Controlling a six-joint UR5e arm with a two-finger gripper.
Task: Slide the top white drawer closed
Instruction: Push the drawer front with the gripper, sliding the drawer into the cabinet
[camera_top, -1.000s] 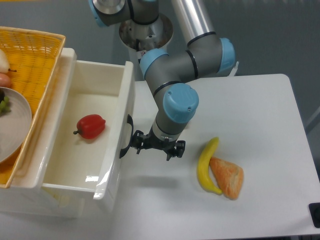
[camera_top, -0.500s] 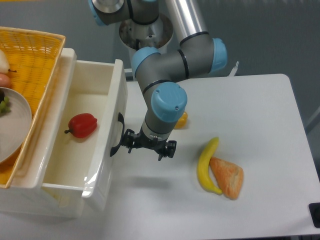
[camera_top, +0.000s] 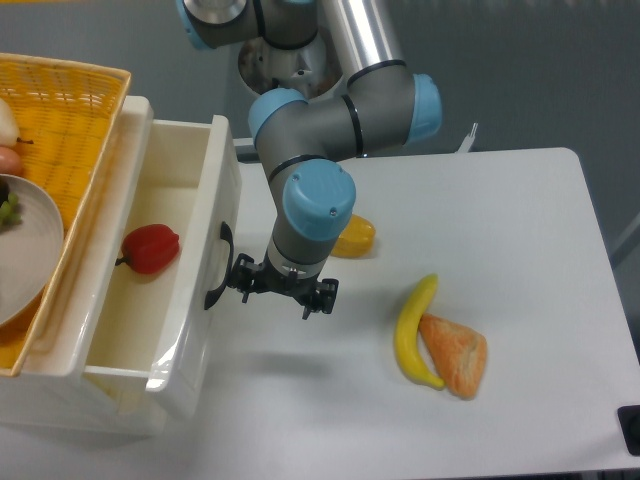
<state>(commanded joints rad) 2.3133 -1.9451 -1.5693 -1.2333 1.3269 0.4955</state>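
Pressing top white drawer (camera_top: 190, 290) (fingers (camera_top: 243, 275) down)

The top white drawer (camera_top: 205, 215) was seen to be of glossy white plastic, with bright highlights along its front lip, and its curved handle (camera_top: 218, 268) was of black plastic. The basket (camera_top: 78, 100) at the table's left edge was moulded of yellow plastic, rough and ribbed. The table (camera_top: 500, 230) was shown with a smooth, matt white top. The arm's joints (camera_top: 318, 200) were capped in smooth blue plastic, with matt grey casings and a polished metal tube (camera_top: 365, 35). The gripper (camera_top: 283, 288) was matt black. A waxy sheen was shown by the red pepper (camera_top: 148, 249) and the banana (camera_top: 412, 330).
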